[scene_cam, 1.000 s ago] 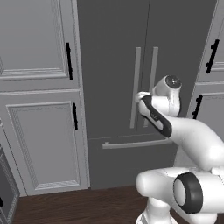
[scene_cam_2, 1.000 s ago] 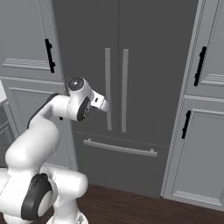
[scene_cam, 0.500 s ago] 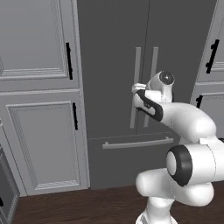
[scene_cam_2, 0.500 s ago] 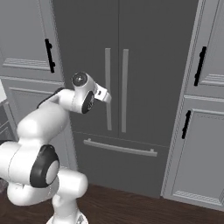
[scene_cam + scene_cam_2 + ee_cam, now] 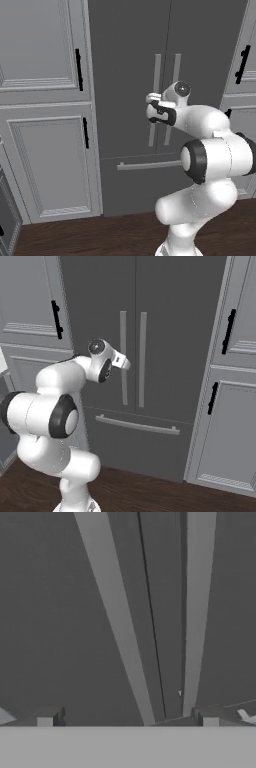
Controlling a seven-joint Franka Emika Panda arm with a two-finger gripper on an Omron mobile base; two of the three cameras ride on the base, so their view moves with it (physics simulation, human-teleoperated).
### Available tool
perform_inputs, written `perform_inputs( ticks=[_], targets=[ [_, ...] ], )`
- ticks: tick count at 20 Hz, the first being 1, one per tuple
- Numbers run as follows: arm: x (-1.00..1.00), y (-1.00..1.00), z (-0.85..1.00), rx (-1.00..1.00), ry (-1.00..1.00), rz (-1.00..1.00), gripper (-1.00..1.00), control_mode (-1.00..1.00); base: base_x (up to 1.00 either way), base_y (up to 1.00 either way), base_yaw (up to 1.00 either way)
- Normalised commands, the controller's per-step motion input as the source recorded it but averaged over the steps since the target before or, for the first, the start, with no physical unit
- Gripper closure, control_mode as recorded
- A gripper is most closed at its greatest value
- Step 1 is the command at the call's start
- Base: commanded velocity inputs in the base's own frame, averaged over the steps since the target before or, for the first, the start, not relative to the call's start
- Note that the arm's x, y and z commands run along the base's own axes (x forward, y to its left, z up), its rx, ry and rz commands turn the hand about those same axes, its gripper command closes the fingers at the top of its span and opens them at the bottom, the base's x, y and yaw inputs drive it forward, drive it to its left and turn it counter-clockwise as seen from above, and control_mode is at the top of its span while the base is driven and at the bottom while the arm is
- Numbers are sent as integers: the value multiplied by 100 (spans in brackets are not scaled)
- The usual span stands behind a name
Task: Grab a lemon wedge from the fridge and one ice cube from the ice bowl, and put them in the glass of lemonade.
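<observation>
The fridge (image 5: 130,60) stands straight ahead, dark grey, both doors shut. Its two long pale bar handles run side by side at the middle seam: the left handle (image 5: 154,80) and the right handle (image 5: 175,75). My gripper (image 5: 149,103) is open and held in front of the left handle (image 5: 123,336), still short of it, about halfway down it. In the hand view the left handle (image 5: 117,622) runs down between my widely spread fingertips (image 5: 47,718), with the right handle (image 5: 197,612) close to the other tip. The lemon wedge is hidden behind the shut doors. The ice bowl and the glass are out of view.
Light grey panelled cabinets (image 5: 45,45) with short black handles (image 5: 78,70) flank the fridge, as do those on the right (image 5: 235,406). A horizontal bar handle (image 5: 137,426) crosses the fridge's lower drawer. A dark appliance edge (image 5: 5,225) stands at the lower left. The floor (image 5: 175,501) is dark wood.
The arm has stretched forward and the hand has moved towards the fridge's left handle, not yet reaching it. The fridge doors have stayed shut.
</observation>
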Motion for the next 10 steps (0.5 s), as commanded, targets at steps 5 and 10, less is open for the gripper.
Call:
perform_inputs(
  ticks=[5, 10],
  targets=[
    [62, -11, -24, 0, -1, 0, -100, -100, 0, 0, 0],
    [70, -15, -36, 0, -1, 0, -100, -100, 0, 0, 0]
  ],
)
